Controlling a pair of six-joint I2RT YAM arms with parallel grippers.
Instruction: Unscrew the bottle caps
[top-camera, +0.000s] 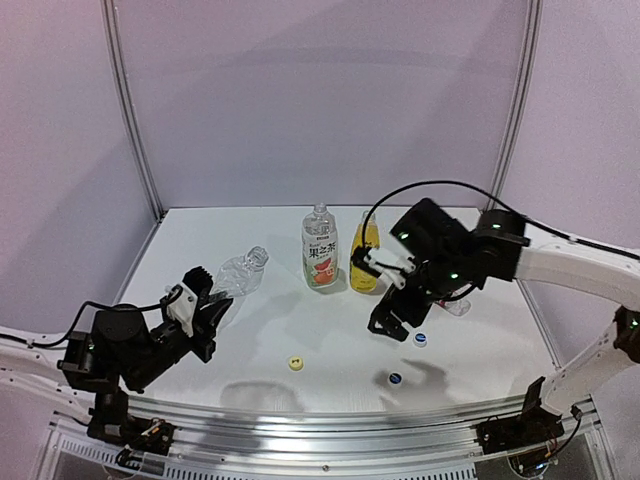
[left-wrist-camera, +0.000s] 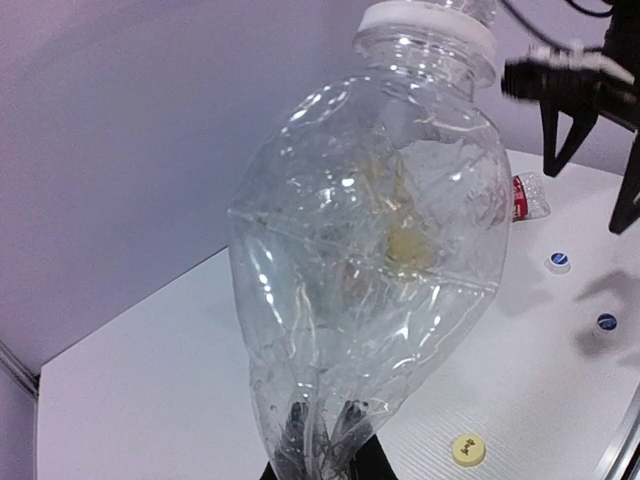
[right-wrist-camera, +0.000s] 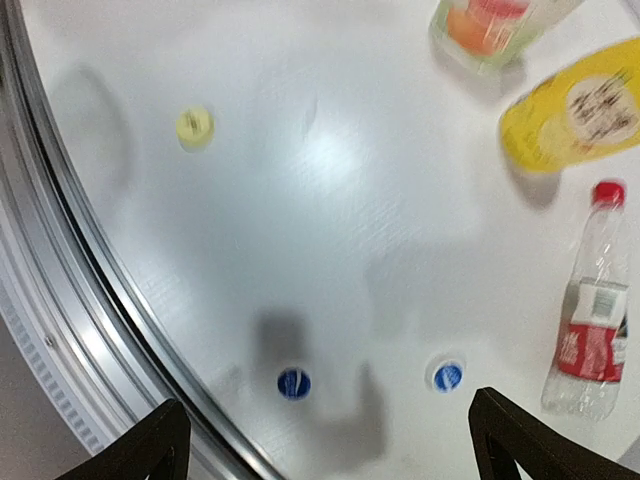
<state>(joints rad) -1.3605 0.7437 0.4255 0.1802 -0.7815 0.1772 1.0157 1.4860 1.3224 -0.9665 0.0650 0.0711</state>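
Two blue caps (right-wrist-camera: 293, 383) (right-wrist-camera: 447, 376) lie beneath the right gripper's (right-wrist-camera: 330, 418) spread jaws.

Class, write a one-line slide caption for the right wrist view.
Open right pincer over yellow cap, dark blue cap, white-rimmed blue cap, all unscrewed; red-capped bottle lying alongside.

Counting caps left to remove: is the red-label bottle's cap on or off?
On: the red cap sits on the neck of the red-label bottle, which lies on its side.
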